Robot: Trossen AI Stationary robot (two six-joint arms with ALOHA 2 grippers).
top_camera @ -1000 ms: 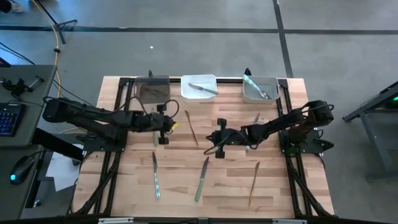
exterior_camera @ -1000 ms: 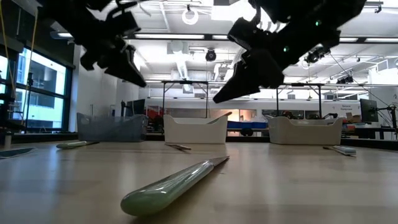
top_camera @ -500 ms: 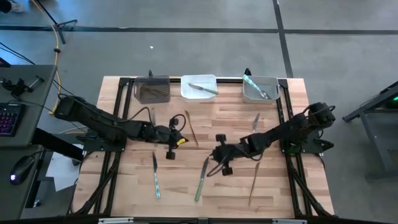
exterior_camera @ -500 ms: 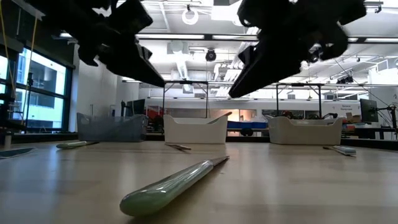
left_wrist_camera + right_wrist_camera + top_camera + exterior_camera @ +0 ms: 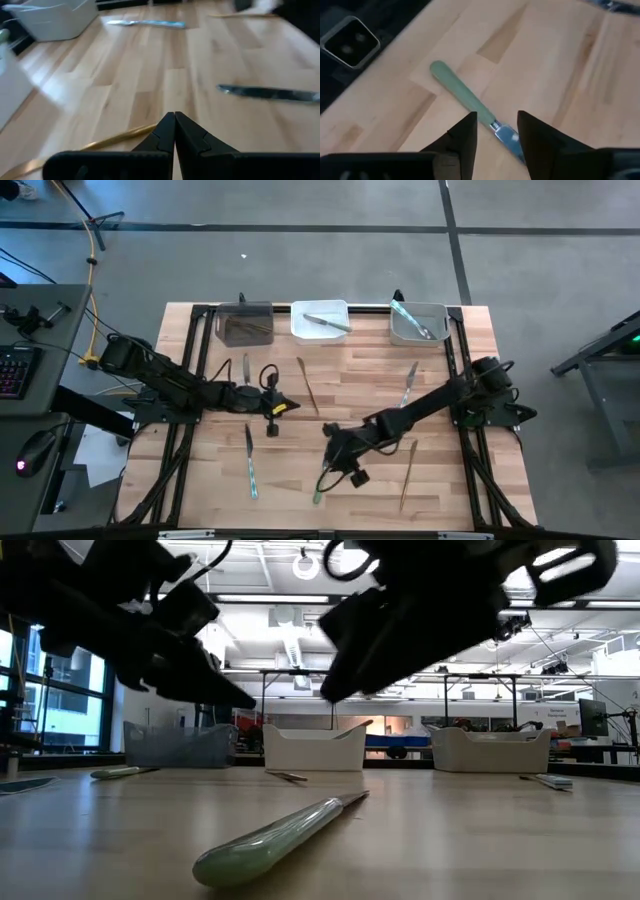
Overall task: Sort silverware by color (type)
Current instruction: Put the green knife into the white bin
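A pale green-handled knife (image 5: 324, 468) lies flat on the table near its front middle; it also shows close up in the low view (image 5: 280, 835). My right gripper (image 5: 496, 132) hangs open above it, a finger on either side of where the green handle (image 5: 462, 92) meets the blade, touching nothing. My left gripper (image 5: 175, 131) is shut and empty, above the table left of centre (image 5: 272, 416), near a bronze piece (image 5: 112, 139). More silverware lies flat: a light blue knife (image 5: 250, 462), bronze pieces (image 5: 307, 385) (image 5: 408, 470), a blue piece (image 5: 410, 380).
Three bins stand along the far edge: dark (image 5: 244, 326), white (image 5: 320, 308) and grey (image 5: 418, 338), the white and grey holding silverware. A small piece (image 5: 246, 368) lies near the dark bin. Bare wood lies between the pieces and at the front right.
My right gripper has travelled toward the table's near edge, ending over the green knife, and has opened. My left gripper has shifted a little toward the near edge, staying shut. No silverware has moved.
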